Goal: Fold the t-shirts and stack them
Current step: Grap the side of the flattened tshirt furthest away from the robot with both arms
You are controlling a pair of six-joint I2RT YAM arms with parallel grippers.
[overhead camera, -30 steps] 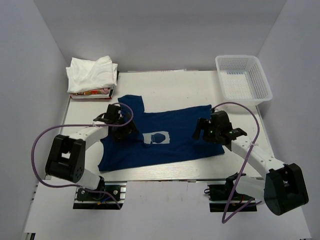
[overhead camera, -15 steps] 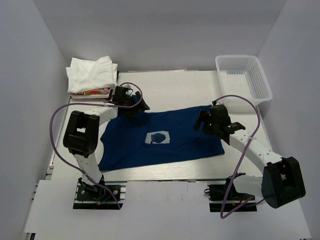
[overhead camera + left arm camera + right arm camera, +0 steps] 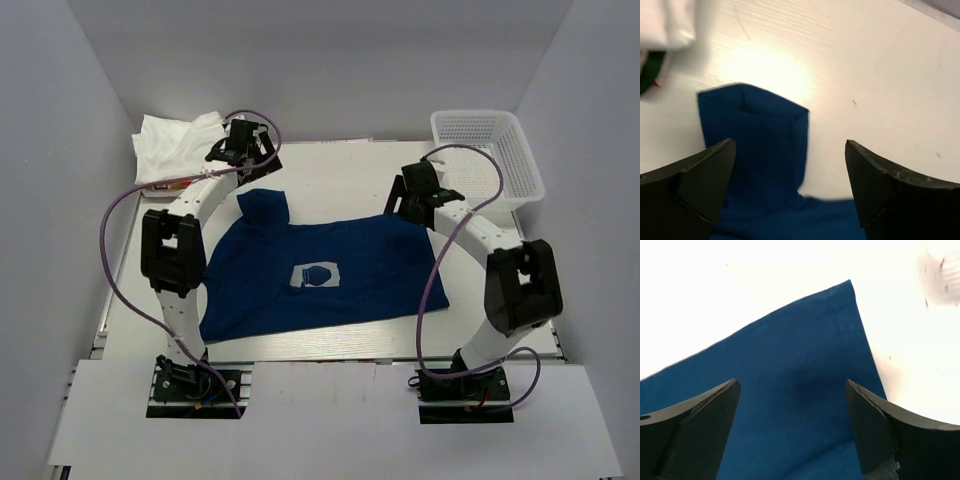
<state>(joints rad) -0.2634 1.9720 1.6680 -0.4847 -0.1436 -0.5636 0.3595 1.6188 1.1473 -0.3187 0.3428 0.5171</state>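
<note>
A navy t-shirt lies spread flat on the table with its pale square print facing up. One sleeve points toward the far left. Folded white t-shirts sit stacked at the back left corner. My left gripper hovers open above the table just beyond that sleeve, and in the left wrist view the gripper frames the sleeve, holding nothing. My right gripper hangs open over the navy shirt's far right corner; nothing sits between its fingers.
A white mesh basket stands at the back right corner. Bare white table runs between the two grippers behind the shirt. Something red and green shows under the white stack. Grey walls close in on both sides.
Both arms have swung away from me, off the shirt's middle to its far edge: the left toward the back-left sleeve, the right toward the far right corner. Both stayed open.
</note>
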